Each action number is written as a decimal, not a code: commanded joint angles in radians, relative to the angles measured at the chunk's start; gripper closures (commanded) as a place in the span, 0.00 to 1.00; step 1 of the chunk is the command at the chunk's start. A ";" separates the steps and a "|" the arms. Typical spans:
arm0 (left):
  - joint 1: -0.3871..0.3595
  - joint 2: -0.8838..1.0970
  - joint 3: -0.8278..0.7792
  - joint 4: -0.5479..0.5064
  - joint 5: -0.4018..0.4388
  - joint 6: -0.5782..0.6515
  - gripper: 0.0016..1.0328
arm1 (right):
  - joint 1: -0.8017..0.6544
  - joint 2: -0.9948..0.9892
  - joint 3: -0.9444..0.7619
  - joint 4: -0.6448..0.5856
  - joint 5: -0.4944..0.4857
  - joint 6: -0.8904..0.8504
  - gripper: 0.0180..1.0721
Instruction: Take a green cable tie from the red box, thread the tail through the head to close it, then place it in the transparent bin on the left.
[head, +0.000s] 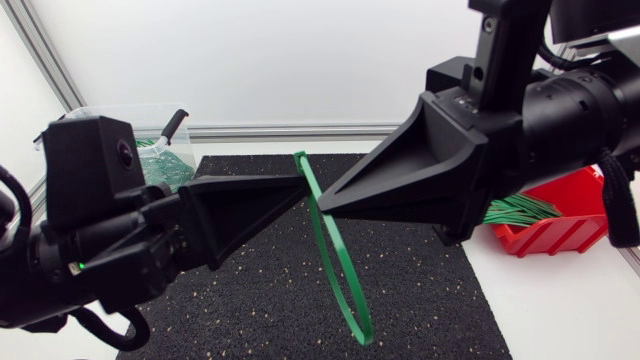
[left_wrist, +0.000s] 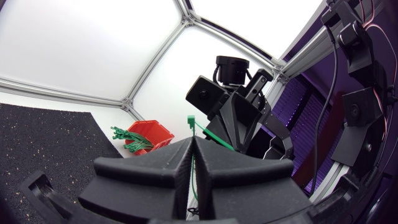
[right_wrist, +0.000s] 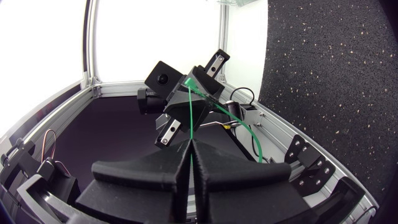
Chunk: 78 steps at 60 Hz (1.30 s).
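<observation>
Two pairs of fingers meet tip to tip above the black mat, both clenched on one green cable tie. The left fingers are pressed together on the strap just under the tie's head, which stands up at 12 o'clock from their tips. The right fingers pinch the strap just beside them. Below the two grips the tie bows into a long narrow loop hanging toward 5 o'clock, clear of the mat. The left arm comes in from 8 o'clock and the right arm from 2 o'clock. On the white table, the red box of green ties sits at the mat's 3 o'clock, and the transparent bin at its 10 o'clock.
</observation>
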 joint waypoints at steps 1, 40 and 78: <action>-0.010 0.005 0.020 0.003 0.000 0.005 0.96 | -0.006 0.010 -0.020 0.010 0.002 0.025 0.95; -0.124 0.019 -0.009 0.034 -0.147 0.155 0.96 | -0.021 0.031 0.004 0.013 0.002 0.025 0.94; -0.242 0.045 -0.058 0.108 -0.313 0.350 0.96 | -0.047 0.013 0.046 -0.053 0.020 0.031 0.94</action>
